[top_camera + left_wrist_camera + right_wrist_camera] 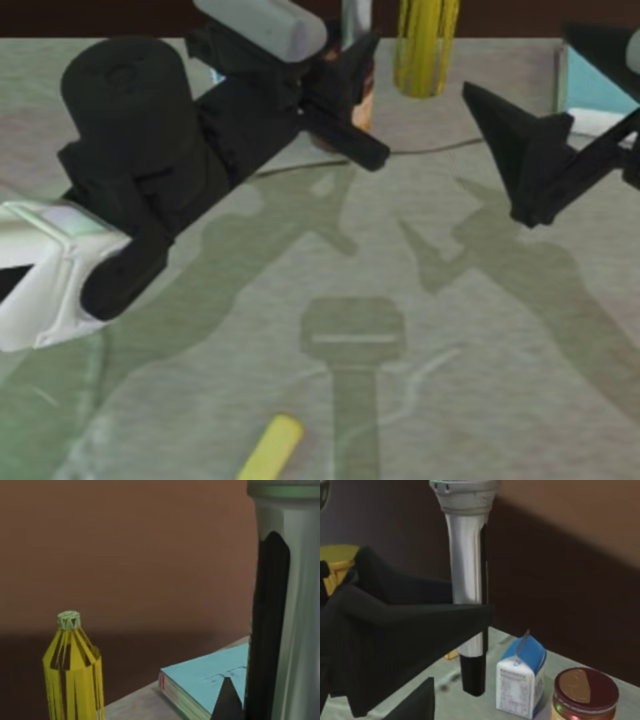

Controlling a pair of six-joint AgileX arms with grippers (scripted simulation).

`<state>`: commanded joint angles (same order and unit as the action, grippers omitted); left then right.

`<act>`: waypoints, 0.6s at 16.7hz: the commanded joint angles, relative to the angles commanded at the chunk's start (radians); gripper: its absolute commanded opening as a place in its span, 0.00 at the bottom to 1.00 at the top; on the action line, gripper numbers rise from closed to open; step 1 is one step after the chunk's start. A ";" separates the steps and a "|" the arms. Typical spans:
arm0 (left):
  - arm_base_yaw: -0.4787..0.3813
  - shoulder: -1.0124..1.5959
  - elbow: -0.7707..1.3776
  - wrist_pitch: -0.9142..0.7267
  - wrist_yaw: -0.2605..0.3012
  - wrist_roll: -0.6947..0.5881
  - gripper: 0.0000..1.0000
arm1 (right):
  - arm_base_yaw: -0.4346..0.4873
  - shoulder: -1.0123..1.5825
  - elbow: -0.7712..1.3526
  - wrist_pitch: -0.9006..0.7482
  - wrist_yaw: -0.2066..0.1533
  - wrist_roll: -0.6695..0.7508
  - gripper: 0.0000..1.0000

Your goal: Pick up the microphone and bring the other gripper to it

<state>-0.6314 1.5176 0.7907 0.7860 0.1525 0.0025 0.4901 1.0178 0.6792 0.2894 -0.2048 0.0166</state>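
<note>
A yellow bottle [426, 47] stands at the table's [300, 270] far edge, a blue book [210, 677] near it. A milk carton [521, 676] stands beside a jar [584, 692]. A yellow stick [271, 447] lies near the front edge.

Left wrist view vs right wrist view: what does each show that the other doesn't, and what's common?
Only the left wrist view shows the light blue book lying flat and the upper part of the yellow bottle with its pale cap.

Only the right wrist view shows the milk carton, the brown-lidded jar beside it, and the left gripper shut on the microphone.

Both show the microphone held upright off the table, and the brown backdrop.
</note>
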 joint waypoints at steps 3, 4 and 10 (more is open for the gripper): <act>0.000 0.000 0.000 0.000 0.000 0.000 0.00 | 0.059 0.121 0.087 0.040 -0.025 0.001 1.00; 0.000 0.000 0.000 0.000 0.000 0.000 0.00 | 0.071 0.142 0.103 0.047 -0.030 0.001 1.00; 0.000 0.000 0.000 0.000 0.000 0.000 0.00 | 0.075 0.156 0.114 0.052 -0.031 0.000 1.00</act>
<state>-0.6314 1.5176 0.7907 0.7860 0.1525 0.0025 0.5653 1.1737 0.7935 0.3417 -0.2362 0.0171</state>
